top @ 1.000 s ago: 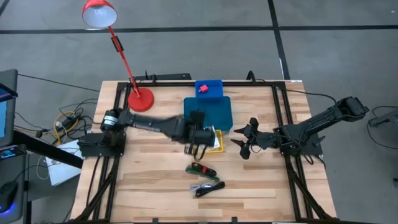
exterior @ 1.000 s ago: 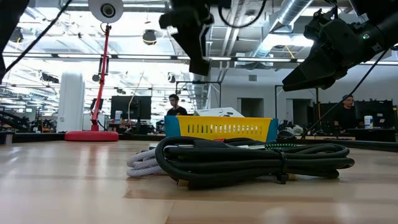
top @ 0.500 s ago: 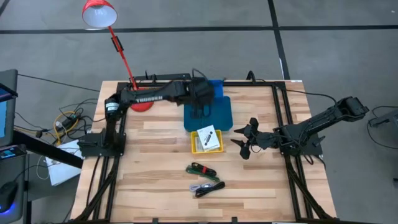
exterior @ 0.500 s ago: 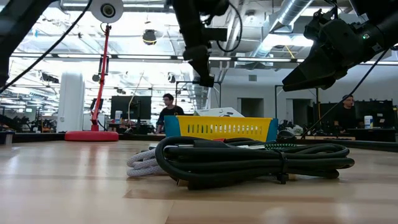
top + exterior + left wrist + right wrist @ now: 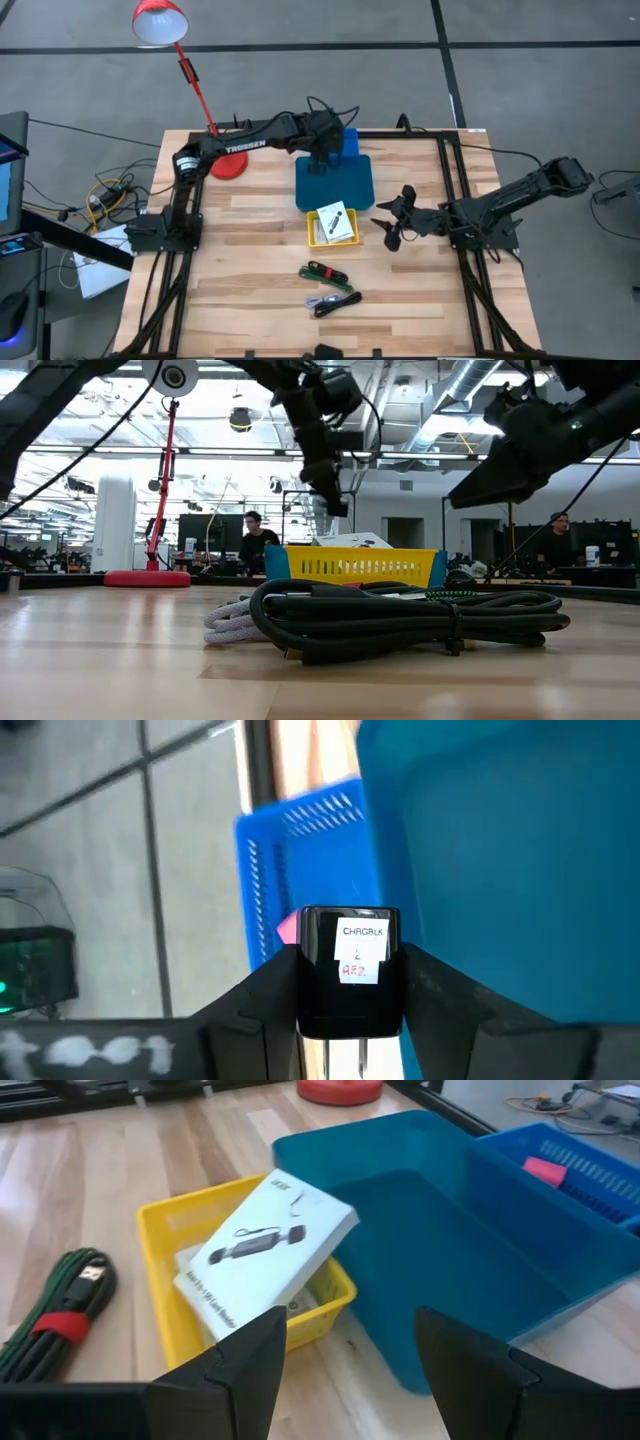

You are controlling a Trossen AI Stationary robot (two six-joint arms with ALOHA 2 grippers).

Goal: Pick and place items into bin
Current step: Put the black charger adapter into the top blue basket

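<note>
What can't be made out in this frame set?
- Yellow basket contents: the white box covers them in the right wrist view.
- Small blue bin contents: the left arm hides them in the high view.

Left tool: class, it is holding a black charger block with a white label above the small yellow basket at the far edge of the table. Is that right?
Not quite. The left tool does hold the black charger block, but the small basket under it is blue, as the left wrist view shows. The yellow basket sits mid-table with a white box in it.
</note>
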